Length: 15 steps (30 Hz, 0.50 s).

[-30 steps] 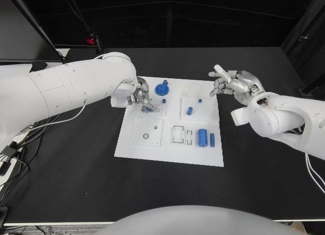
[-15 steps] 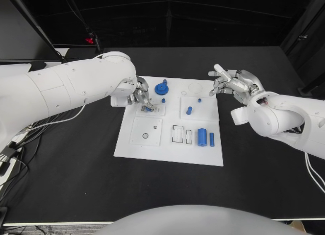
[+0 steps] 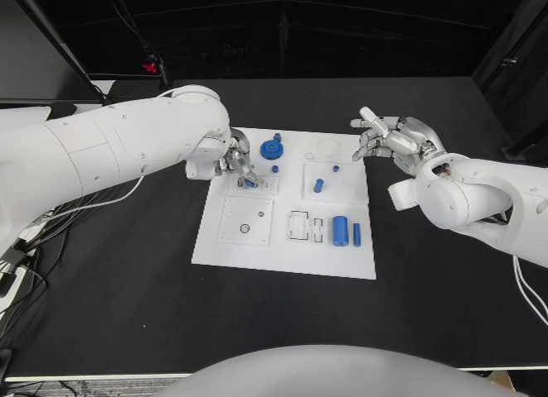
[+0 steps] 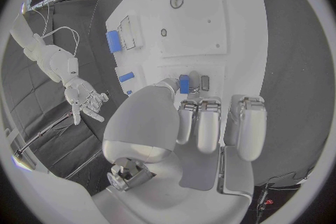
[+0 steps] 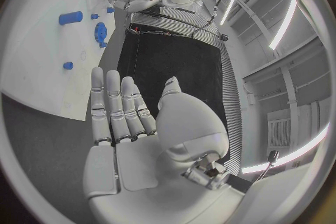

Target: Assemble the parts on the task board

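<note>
The white task board (image 3: 286,248) lies mid-table. My left hand (image 3: 235,164) hovers over its far left corner, thumb and a finger pinching a small blue part (image 4: 184,83) against a narrow rectangular inset plate (image 3: 252,187). Beside that hand lie a round blue gear-like part (image 3: 271,150) and a small blue peg (image 3: 275,170). Further right I see a short blue piece (image 3: 319,187), a blue cylinder (image 3: 340,231) and a thin blue bar (image 3: 357,236). My right hand (image 3: 393,141) floats off the board's far right corner, fingers spread and holding nothing, as the right wrist view confirms (image 5: 133,123).
A square inset (image 3: 246,222) with a small hole sits on the board's near left, and rectangular slots (image 3: 305,227) lie beside the cylinder. Black table (image 3: 131,314) surrounds the board. Cables (image 3: 35,240) trail off the table's left edge.
</note>
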### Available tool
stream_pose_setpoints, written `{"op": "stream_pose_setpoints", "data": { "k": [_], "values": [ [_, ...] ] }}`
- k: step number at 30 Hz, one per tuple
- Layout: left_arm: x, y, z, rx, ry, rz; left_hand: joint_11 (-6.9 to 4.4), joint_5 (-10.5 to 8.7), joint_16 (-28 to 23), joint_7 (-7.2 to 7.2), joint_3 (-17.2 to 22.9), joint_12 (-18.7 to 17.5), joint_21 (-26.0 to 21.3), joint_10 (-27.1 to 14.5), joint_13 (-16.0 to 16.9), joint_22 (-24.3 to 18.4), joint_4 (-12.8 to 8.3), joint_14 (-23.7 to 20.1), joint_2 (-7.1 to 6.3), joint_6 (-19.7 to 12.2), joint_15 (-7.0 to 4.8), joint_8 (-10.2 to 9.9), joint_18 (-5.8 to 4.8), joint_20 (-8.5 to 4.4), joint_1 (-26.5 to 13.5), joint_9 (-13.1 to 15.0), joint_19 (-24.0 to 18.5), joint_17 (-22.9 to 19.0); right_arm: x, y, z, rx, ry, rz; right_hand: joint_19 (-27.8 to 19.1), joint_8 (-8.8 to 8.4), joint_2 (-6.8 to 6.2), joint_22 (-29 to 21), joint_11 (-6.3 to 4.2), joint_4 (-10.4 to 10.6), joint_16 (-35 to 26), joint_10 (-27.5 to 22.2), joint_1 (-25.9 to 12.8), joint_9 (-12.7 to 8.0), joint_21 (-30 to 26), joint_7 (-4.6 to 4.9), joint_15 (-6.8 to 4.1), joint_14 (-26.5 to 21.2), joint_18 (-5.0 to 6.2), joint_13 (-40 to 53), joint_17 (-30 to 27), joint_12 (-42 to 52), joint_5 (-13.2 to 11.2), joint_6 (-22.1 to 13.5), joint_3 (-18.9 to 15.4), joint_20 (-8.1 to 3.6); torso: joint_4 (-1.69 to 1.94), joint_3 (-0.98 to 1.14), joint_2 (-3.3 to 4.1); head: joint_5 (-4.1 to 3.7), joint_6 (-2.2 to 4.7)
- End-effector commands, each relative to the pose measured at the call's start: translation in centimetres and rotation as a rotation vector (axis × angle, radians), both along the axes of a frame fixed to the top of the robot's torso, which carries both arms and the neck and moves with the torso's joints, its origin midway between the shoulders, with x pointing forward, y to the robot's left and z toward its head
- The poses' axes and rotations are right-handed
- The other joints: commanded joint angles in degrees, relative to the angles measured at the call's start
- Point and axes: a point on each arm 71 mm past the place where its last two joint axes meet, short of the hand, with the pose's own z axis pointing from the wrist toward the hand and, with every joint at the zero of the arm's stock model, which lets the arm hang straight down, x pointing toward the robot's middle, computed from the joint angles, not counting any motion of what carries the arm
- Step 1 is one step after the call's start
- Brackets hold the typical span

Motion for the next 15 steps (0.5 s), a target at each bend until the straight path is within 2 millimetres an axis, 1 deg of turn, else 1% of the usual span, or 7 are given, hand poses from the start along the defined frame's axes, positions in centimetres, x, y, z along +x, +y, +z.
{"op": "stream_pose_setpoints", "data": {
  "k": [1,3,15],
  "values": [
    [-0.32,-0.12,-0.69,0.019,0.028,-0.011,0.29,0.21,0.05,-0.6,2.0,-0.25,0.18,5.98,15.07,15.09,-1.98,5.88,0.06,0.28,0.32,-0.24,-0.37,0.21,-0.51,-0.06,5.97,15.09,-0.02,0.12,0.16,0.006,-0.009,0.007,0.11,0.11,0.72,-0.09,-0.08,0.13,0.35,-0.35,-0.02,-0.01,-0.27,0.52,0.03,-0.51,0.5,-0.05,-0.05,0.32,0.38,-0.45,-0.14,0.37,0.0,0.03,-0.01,0.02,0.0],
    [-0.3,-0.09,-0.69,0.02,0.028,-0.011,0.3,0.17,0.05,-0.59,1.96,-0.25,0.18,5.98,15.07,15.09,-1.97,5.88,0.11,0.28,0.32,-0.27,-0.37,0.21,-0.72,-0.04,5.97,15.09,-0.01,0.14,0.16,0.006,-0.009,0.007,0.11,0.11,0.72,-0.09,-0.08,0.13,0.35,-0.35,-0.02,-0.01,-0.27,0.52,0.03,-0.51,0.5,-0.05,-0.05,0.32,0.38,-0.45,-0.14,0.37,-0.02,0.03,-0.02,0.05,-0.09],
    [-0.31,-0.15,-0.71,0.019,0.034,-0.018,0.31,0.02,0.05,-0.6,1.85,-0.25,0.18,5.98,15.07,15.09,-1.99,5.88,0.12,0.26,0.33,-0.35,-0.37,0.21,-1.17,0.02,5.97,15.09,0.03,0.1,0.12,0.004,-0.007,0.004,0.12,0.22,0.77,-0.12,-0.07,0.1,0.41,-0.36,-0.01,-0.01,-0.29,0.55,0.03,-0.53,0.51,-0.15,-0.16,0.38,0.48,-0.49,-0.15,0.38,0.01,0.01,-0.03,-0.12,-0.06]
  ]
}}
